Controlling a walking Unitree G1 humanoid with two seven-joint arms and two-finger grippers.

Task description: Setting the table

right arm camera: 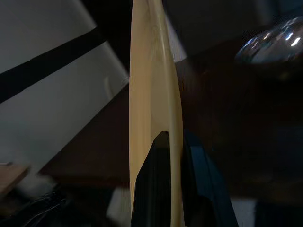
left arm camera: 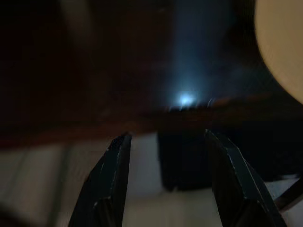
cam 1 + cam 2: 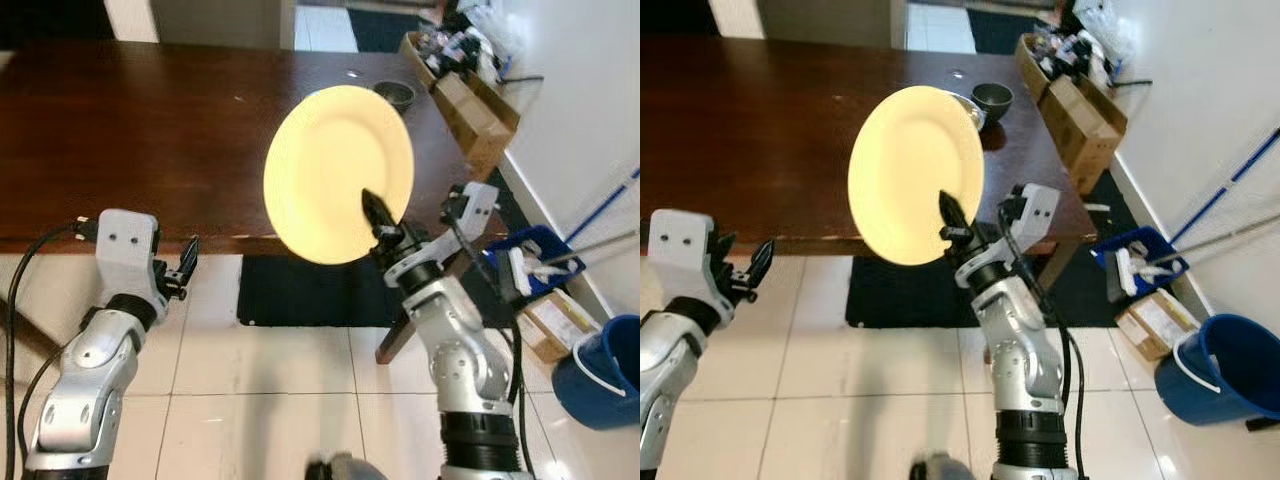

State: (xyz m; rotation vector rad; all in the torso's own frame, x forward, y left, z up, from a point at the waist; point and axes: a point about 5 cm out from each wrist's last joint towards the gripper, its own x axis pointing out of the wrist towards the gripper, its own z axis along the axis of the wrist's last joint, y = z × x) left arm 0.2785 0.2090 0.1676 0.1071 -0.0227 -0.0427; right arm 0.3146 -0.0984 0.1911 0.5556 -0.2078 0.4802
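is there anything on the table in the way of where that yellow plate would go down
Nothing visible: the right gripper holds the yellow plate over bare table; the dark bowl sits at the far right corner.

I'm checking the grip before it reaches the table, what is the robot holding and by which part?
The right gripper holds the yellow plate by its lower rim, one finger on each face. The left gripper is open and holds nothing.

You've got a smooth glossy cream plate (image 3: 335, 165), dark polished wood table (image 3: 150, 130), shiny tile floor (image 3: 270, 400)
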